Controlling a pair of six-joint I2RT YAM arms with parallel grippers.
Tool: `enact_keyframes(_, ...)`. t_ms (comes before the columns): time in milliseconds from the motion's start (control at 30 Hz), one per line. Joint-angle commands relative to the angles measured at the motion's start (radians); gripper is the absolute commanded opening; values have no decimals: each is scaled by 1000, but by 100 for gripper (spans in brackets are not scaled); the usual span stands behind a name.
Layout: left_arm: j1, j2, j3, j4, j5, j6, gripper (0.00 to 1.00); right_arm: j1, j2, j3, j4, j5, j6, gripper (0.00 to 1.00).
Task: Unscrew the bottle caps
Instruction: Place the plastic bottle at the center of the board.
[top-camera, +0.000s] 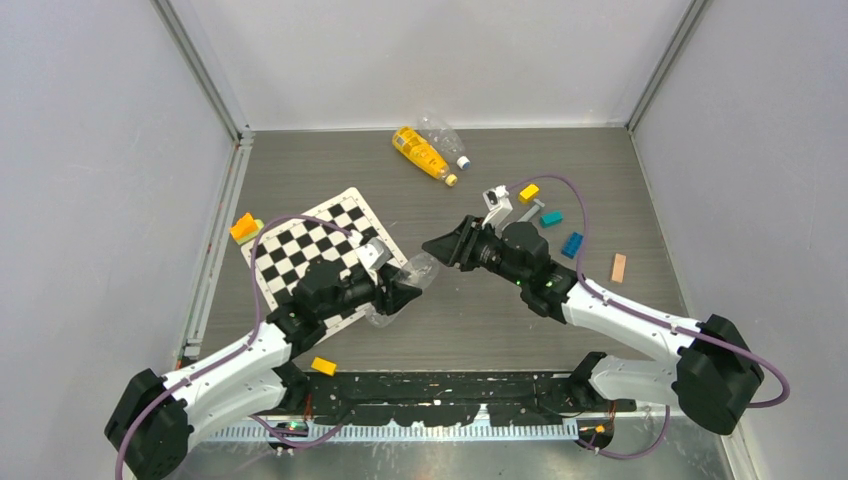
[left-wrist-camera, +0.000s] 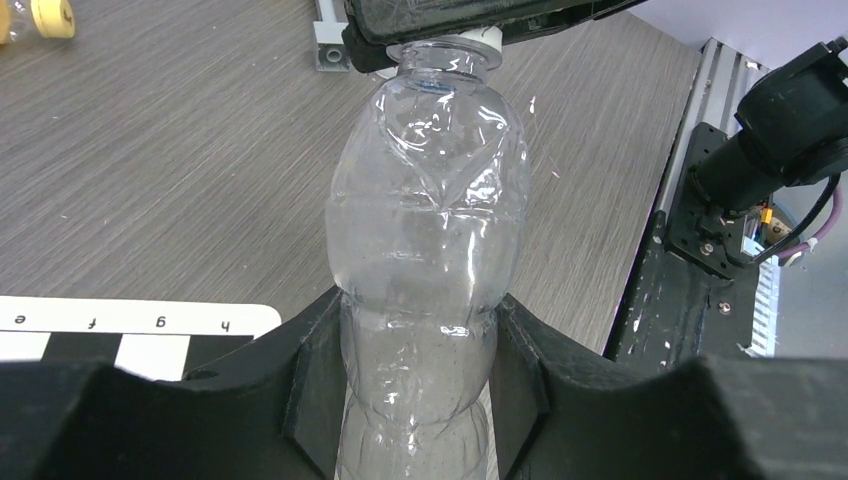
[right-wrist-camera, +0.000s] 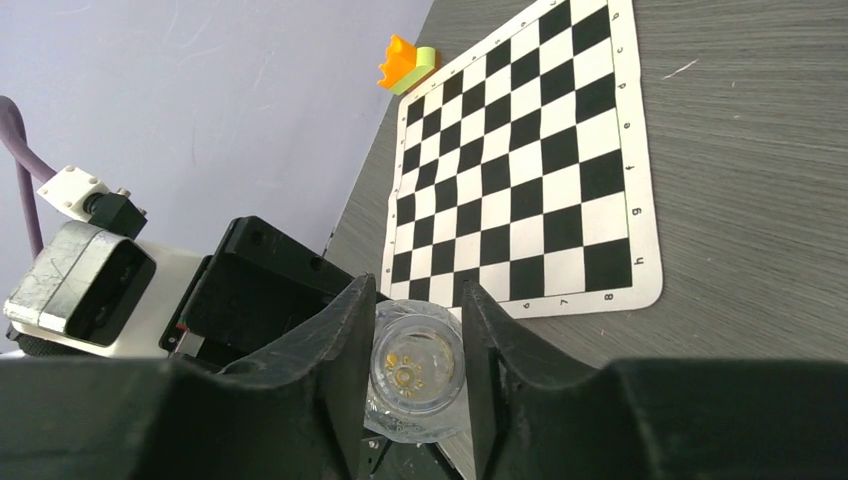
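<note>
A: Start at the bottom of the top view. A small yellow block (top-camera: 323, 366) lies on the tabletop (top-camera: 480, 320) just ahead of your left arm's base.

B: Just above that, your left fingers (left-wrist-camera: 310, 380) are partly closed on the clear bottle (left-wrist-camera: 425, 220). One pad presses each side of its crinkled lower body. In the top view that bottle sits at centre frame, just right of the chessboard mat (top-camera: 300, 250), and runs between your two arms.

A: Your right fingers (right-wrist-camera: 340, 380) meet it from the other end. In your right wrist view they sit tight against both sides of the white cap (right-wrist-camera: 415, 368), narrowed down around it, and you look straight at its round end.

B: Your left wrist view agrees. The cap shows as a white rim at top centre, tucked under the black right fingers.

A: At the left of the top view, an orange and green block (top-camera: 244, 228) sits off the mat's corner. Right of centre you have a yellow block (top-camera: 529, 192), a teal block (top-camera: 551, 217), a blue block (top-camera: 572, 244) and a tan piece (top-camera: 619, 267).

B: Farthest away, at upper centre, the yellow-orange bottle (top-camera: 418, 152) lies on its side with its yellow cap (top-camera: 451, 181) on. A second clear bottle (top-camera: 440, 133) lies touching it, with a pale cap (top-camera: 463, 162) on it.
</note>
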Motion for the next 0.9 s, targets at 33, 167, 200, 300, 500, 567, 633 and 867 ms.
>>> enact_keyframes(33,-2,-40,4,112,-14,-12,19,8,-4,32,10,-12,-17,35)
enact_keyframes(167,-2,-62,-11,110,-53,-13,21,8,-27,29,1,-40,-23,55)
enact_keyframes(200,-2,-65,-13,109,-55,-13,21,8,-30,28,0,-42,-25,58)
enact_keyframes(300,-1,-67,-13,108,-53,-14,21,9,-34,28,-6,-52,-35,54)
enact_keyframes(500,-2,-65,-11,109,-54,-16,22,13,-10,47,-19,-68,-49,19)
enact_keyframes(567,-2,-66,-12,108,-55,-16,23,16,-5,49,-22,-66,-55,11)
enact_keyframes(633,-2,-66,-14,107,-62,-16,28,19,-4,51,-28,-61,-62,7)
enact_keyframes(867,-2,-66,-17,103,-79,-21,78,38,-32,58,-98,32,-100,1)
